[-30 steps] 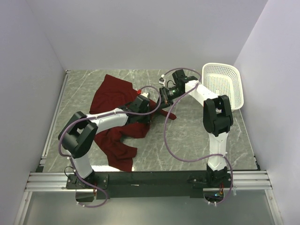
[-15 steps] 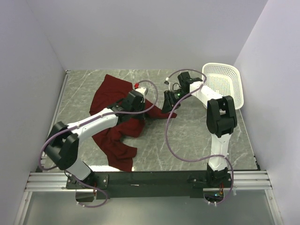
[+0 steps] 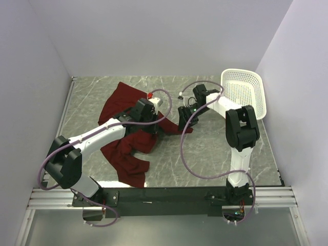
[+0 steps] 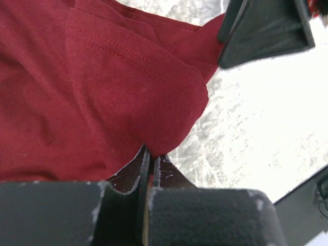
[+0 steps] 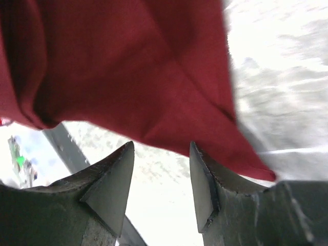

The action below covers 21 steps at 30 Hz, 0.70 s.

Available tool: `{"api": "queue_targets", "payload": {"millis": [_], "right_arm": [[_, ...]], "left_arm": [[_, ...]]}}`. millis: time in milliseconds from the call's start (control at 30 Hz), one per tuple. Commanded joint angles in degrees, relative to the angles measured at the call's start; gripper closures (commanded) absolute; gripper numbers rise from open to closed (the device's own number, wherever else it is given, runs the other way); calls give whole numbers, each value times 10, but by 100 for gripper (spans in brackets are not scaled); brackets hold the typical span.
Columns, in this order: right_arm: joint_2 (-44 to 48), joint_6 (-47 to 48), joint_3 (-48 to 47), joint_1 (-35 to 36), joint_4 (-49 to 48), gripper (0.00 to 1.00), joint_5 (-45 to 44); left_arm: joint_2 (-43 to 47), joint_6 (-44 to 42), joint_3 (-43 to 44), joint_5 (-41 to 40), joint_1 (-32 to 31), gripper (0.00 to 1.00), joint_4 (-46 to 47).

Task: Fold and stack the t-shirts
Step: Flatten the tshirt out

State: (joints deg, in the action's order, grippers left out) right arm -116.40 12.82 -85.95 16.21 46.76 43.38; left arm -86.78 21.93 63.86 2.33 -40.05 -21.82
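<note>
On the marbled table (image 3: 215,148), a maroon cloth t-shirt (image 3: 123,97) lies rumpled.

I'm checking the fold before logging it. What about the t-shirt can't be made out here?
Top view: middle of the t-shirt, under the left arm.
Left wrist view: how much cloth the left gripper pinches, hidden inside its grip.
Right wrist view: t-shirt cut off by frame edges; table lost in glare.

**Shirt (image 3: 123,133) on table (image 3: 215,154), basket (image 3: 246,92) to its right**

The left gripper (image 4: 151,154) is on the shirt's right edge. The right gripper (image 5: 161,148) is just beside that edge. The basket stands well right of the shirt, slightly behind.
</note>
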Motion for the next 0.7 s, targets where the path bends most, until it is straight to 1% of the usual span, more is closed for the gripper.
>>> {"api": "queue_targets", "payload": {"millis": [0, 33, 67, 100, 167, 267, 300, 333, 367, 400, 433, 467, 500, 533, 567, 600, 633, 667], "right_arm": [[46, 48, 7, 13, 22, 46, 51], [47, 55, 5, 13, 32, 49, 78], [48, 62, 3, 13, 59, 50, 102], [46, 79, -1, 14, 74, 50, 153], [36, 103, -9, 15, 126, 52, 193], [22, 168, -13, 15, 202, 54, 251], [21, 218, -14, 16, 224, 54, 264], [20, 237, -12, 16, 241, 55, 290], [20, 261, -6, 16, 269, 55, 300], [21, 299, -1, 19, 277, 54, 305], [25, 302, 7, 22, 255, 55, 303], [41, 283, 33, 26, 217, 54, 292], [55, 186, 52, 29, 160, 54, 275], [72, 133, 74, 36, 95, 53, 252], [115, 86, 121, 43, -34, 52, 181], [137, 18, 142, 51, -89, 51, 144], [157, -3, 159, 64, -132, 49, 101], [186, -21, 184, 70, -202, 49, 71]], "left_arm": [[21, -3, -2, 44, 7, 99, 7], [20, -2, 2, 47, 9, 100, 5], [19, 0, 3, 51, 10, 100, 4], [15, 2, 4, 54, 16, 99, 4], [12, 8, 10, 68, 25, 99, 4], [1, 20, 18, 89, 34, 99, 4], [-3, 23, 20, 96, 40, 100, 4], [-6, 26, 25, 101, 44, 99, 2], [-8, 30, 28, 116, 46, 99, 1], [-13, 34, 30, 124, 52, 99, 1], [-15, 36, 36, 133, 54, 99, 3], [-17, 42, 38, 157, 62, 99, 3], [-24, 45, 41, 166, 66, 99, 4], [-28, 47, 49, 178, 70, 99, 2], [-30, 51, 51, 188, 74, 99, -1], [-38, 53, 56, 209, 83, 99, -3], [-42, 55, 62, 219, 88, 99, -7], [-45, 57, 65, 229, 94, 99, -10]]}}
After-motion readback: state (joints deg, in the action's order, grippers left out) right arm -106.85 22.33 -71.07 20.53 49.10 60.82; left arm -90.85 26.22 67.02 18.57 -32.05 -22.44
